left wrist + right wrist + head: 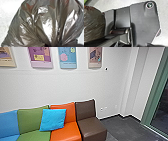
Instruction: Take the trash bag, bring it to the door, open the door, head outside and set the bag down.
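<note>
In the left wrist view the trash bag (37, 27) looms large, dark and shiny, with reddish patches showing through its film. Its folds draw together at my left gripper (60, 45), which is shut on the gathered plastic. The rounded side of the same dark bag (94, 23) appears in the right wrist view, beside the robot's own plate and jointed bar. In the head view a green frame (156, 88) with dark glass stands at the right; whether this is the door, I cannot tell.
A row of joined seats, including a green seat (32, 120), an orange seat (66, 130) and a brown seat (91, 127), lines the white wall (62, 84). A blue cushion (53, 119) rests there. Dark floor (122, 128) lies between the brown seat and the green frame.
</note>
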{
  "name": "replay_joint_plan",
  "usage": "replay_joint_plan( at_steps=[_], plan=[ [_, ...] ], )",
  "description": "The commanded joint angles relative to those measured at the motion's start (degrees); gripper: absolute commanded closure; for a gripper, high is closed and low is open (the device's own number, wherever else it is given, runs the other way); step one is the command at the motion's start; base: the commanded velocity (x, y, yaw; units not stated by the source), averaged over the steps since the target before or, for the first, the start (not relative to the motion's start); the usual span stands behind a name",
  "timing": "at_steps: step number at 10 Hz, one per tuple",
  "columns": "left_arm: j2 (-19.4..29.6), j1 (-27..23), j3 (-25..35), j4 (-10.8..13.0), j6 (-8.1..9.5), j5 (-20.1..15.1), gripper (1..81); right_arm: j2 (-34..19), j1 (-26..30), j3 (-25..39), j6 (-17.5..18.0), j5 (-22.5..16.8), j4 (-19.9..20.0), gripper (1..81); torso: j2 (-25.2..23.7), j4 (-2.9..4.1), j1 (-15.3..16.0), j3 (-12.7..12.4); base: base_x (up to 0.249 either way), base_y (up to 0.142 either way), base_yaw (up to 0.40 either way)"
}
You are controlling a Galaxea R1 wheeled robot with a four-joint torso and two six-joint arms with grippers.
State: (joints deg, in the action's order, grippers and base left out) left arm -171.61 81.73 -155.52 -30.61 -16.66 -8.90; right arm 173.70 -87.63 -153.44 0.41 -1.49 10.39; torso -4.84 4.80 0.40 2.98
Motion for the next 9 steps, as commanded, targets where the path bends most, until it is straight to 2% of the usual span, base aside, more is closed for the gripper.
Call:
replay_joint_plan(
  at_steps=[1,9],
  plan=[
    [0.12,-3.98,0.03,-0.41,-0.39,-4.02,81.1,0.00,2.93,0.17,-0.24,-3.43,-0.45,1.0,0.00,0.00,0.00,0.00,0.000,0.000,-0.142],
    [-0.06,-3.99,0.21,-0.33,-0.39,-4.02,81.1,0.09,2.93,0.17,-0.24,-3.43,-0.45,1.0,0.00,0.00,0.00,0.00,0.000,0.000,-0.223]
  ],
)
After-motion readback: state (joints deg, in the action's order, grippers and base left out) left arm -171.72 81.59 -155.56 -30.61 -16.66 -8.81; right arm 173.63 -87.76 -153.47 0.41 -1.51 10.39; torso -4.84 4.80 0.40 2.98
